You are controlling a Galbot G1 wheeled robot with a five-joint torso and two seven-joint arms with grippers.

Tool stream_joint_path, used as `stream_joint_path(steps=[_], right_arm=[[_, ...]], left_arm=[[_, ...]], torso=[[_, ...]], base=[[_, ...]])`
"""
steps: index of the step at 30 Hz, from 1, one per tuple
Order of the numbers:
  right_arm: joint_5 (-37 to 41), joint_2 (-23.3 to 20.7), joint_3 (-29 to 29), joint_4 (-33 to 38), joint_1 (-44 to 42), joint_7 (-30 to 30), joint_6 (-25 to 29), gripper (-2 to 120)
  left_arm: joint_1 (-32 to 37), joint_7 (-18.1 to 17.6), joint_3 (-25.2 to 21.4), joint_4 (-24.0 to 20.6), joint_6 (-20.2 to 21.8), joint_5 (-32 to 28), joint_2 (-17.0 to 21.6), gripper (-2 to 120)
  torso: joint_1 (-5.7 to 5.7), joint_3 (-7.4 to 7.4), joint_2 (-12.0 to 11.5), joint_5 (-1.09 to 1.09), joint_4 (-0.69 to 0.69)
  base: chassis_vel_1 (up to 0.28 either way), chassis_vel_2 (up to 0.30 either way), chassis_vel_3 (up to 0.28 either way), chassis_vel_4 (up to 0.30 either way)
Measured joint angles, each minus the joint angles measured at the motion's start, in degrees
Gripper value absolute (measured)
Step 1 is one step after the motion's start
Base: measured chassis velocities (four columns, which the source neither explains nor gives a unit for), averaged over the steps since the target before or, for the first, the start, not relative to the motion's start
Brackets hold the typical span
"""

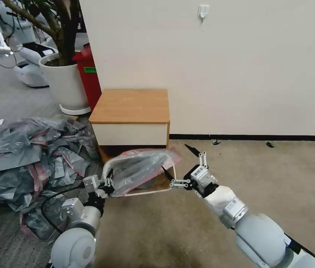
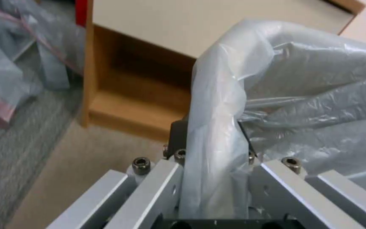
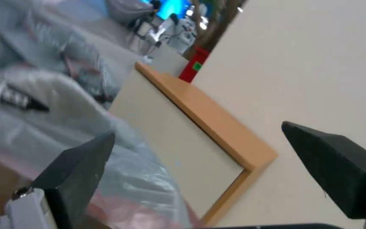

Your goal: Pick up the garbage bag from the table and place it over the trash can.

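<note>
Draping step: left pincer (image 1: 109, 185) grips thin translucent grey garbage bag (image 1: 138, 167) over beige plastic trash can (image 1: 146, 191); right pincer (image 1: 181, 163) gapes empty beside it and must catch the free rim.

The right gripper (image 3: 200, 159) is standing with its two dark fingers spread wide apart, holding nothing between them. One fingertip (image 3: 79, 165) is lying over the garbage bag (image 3: 119, 165), whose grey translucent plastic is bunching in folds in front of the table (image 3: 217, 122); whether the tip is touching the plastic cannot be told. A pink-red band is showing along the bag's lower edge. The table's white drawer front is facing the camera, its light brown top edge running toward a corner near the other fingertip (image 3: 331, 159). Beyond the table's far corner, a red bin (image 3: 193, 65) is standing against the pale wall (image 3: 301, 57). A heap of grey bags (image 3: 60, 57) is lying on the floor beside the table. The left gripper (image 3: 16, 98) is showing blurred, against the bag's far side.
</note>
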Motion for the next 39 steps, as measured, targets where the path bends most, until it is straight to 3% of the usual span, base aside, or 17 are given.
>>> stream_joint_path(steps=[9, 21, 39], right_arm=[[-11.85, -1.46, 0.30, -1.06, 0.62, -5.51, 1.11, 100], [-26.06, -1.96, -1.93, -0.65, 5.20, -12.98, -1.74, 100], [-26.99, -2.82, -5.91, -1.93, 9.70, -15.99, -4.02, 100]], left_arm=[[-0.12, -1.26, -0.26, -0.96, 1.72, -0.47, -0.05, 4], [0.13, -1.38, 0.07, -2.21, 1.87, -0.31, -0.72, 4], [1.11, -1.12, 2.17, -2.87, 1.91, 2.89, -1.90, 4]], torso=[[0.00, 0.00, 0.00, 0.00, 0.00], [0.00, 0.00, 0.00, -0.01, 0.00], [0.00, 0.00, 0.00, -0.01, 0.00]], base=[[0.000, 0.000, 0.000, 0.000], [0.000, 0.000, 0.000, 0.000], [0.000, 0.000, 0.000, 0.000]])
